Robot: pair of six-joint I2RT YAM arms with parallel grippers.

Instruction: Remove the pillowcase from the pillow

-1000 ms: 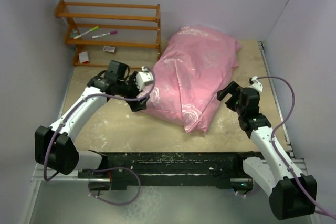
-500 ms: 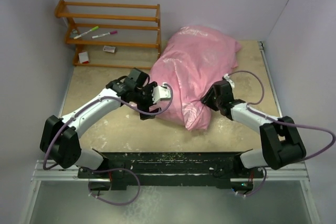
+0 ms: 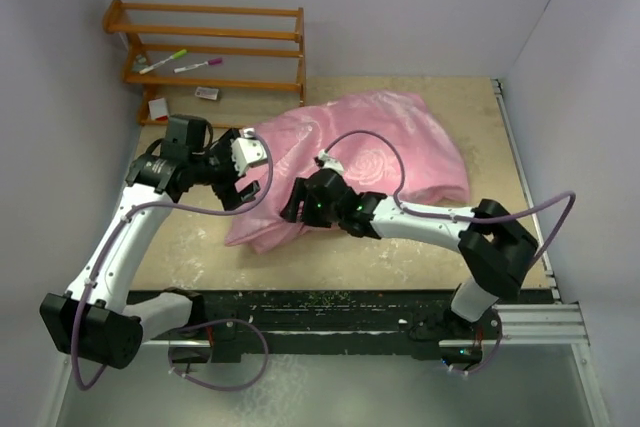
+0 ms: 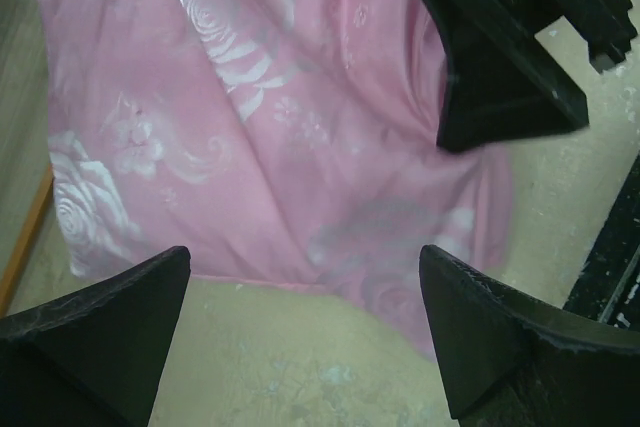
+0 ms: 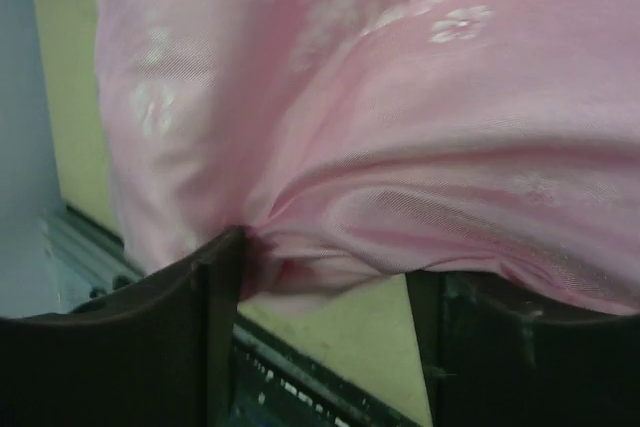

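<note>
Pillowcase [image 3: 380, 147] sprawls across the middle of the table [image 3: 180, 247] in the overhead view, running from a rumpled low corner at centre-left up to a broad, fuller mound at right. It is shiny pink satin with paler rose prints, and the sheen picks out long creases running toward the lower left. I see only fabric; whatever is inside it is covered.

My left gripper [image 3: 235, 182] hangs at the cloth's left edge, centre-left of the frame. In its wrist camera the two fingers [image 4: 120, 317] sit spread wide at the bottom corners, nothing between them but bare tabletop and the pink hem [image 4: 270, 282] lying just beyond — not touching either finger, as far as I can tell.

My right gripper [image 3: 295, 202] lies low on the front-left part of the fabric, arm stretched in from the lower right. Its wrist view shows the fingers [image 5: 215, 287] apart, with a bunched fold of satin drooping into the gap and pressed against the left-hand finger; tabletop shows below the fold.

At upper left stands a wooden rack [image 3: 205, 47] — its lower right end right beside the cloth.
</note>
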